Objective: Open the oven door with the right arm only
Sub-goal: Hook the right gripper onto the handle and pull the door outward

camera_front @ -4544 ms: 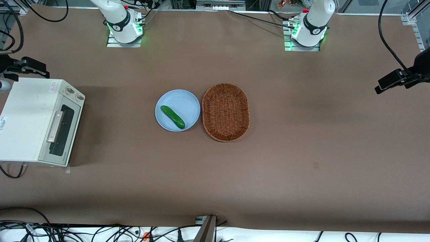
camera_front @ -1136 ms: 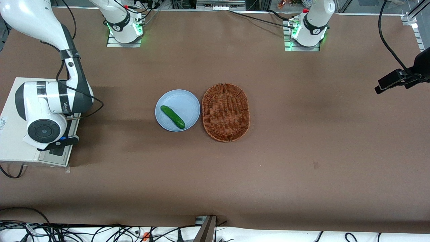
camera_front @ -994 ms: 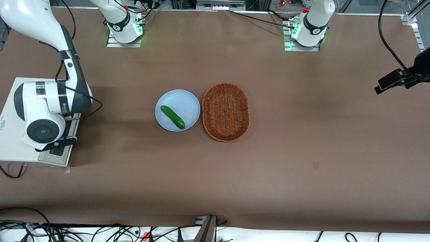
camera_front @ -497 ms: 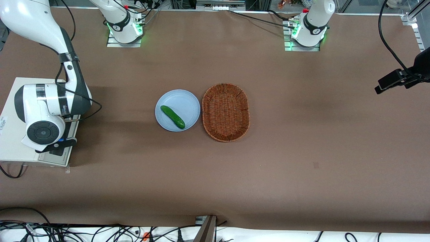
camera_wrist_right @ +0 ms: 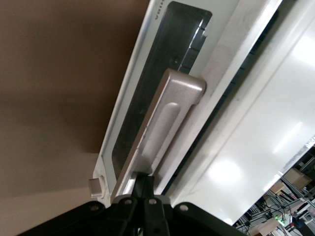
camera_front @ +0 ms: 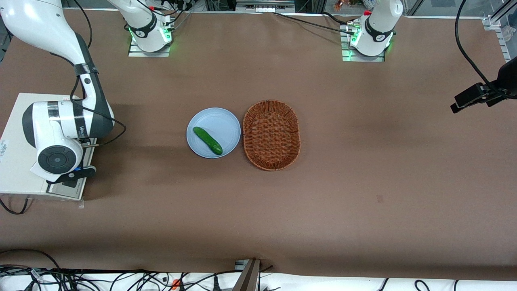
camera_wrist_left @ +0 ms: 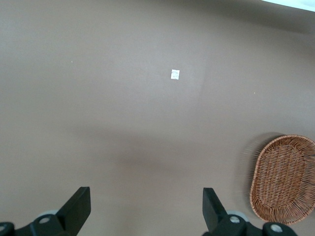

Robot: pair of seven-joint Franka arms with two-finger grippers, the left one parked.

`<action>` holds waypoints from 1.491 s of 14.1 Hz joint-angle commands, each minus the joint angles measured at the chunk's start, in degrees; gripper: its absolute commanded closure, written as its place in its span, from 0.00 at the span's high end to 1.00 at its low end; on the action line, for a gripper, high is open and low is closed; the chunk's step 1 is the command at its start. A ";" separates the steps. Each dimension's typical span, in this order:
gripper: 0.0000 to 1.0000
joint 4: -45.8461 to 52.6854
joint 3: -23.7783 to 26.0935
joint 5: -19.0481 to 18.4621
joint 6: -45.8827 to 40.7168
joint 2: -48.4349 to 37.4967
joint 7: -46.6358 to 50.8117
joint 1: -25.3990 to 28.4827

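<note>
The white toaster oven (camera_front: 18,161) stands at the working arm's end of the table. The right arm (camera_front: 60,129) hangs over its front, and the wrist covers most of the oven door (camera_front: 66,190). In the right wrist view the door's dark glass window (camera_wrist_right: 147,98) and its silver bar handle (camera_wrist_right: 167,123) run away from my gripper (camera_wrist_right: 145,184). The gripper's two black fingers are pressed together with nothing between them. Their tips sit at the near end of the handle, against the door's upper edge. A thin dark gap shows between the door frame and the oven's white top (camera_wrist_right: 266,132).
A blue plate (camera_front: 226,121) with a green cucumber (camera_front: 207,140) lies mid-table. A brown wicker basket (camera_front: 271,134) lies beside it, also in the left wrist view (camera_wrist_left: 283,179). Brown table cover (camera_front: 161,202) lies in front of the oven door.
4.5 s ago most of the arm was out of view and the door and handle showed fully. In the last half second the wrist shifted slightly away from the oven, toward the plate.
</note>
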 commanded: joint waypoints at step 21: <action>0.00 0.29 0.31 8.59 12.93 10.29 1.25 -1.04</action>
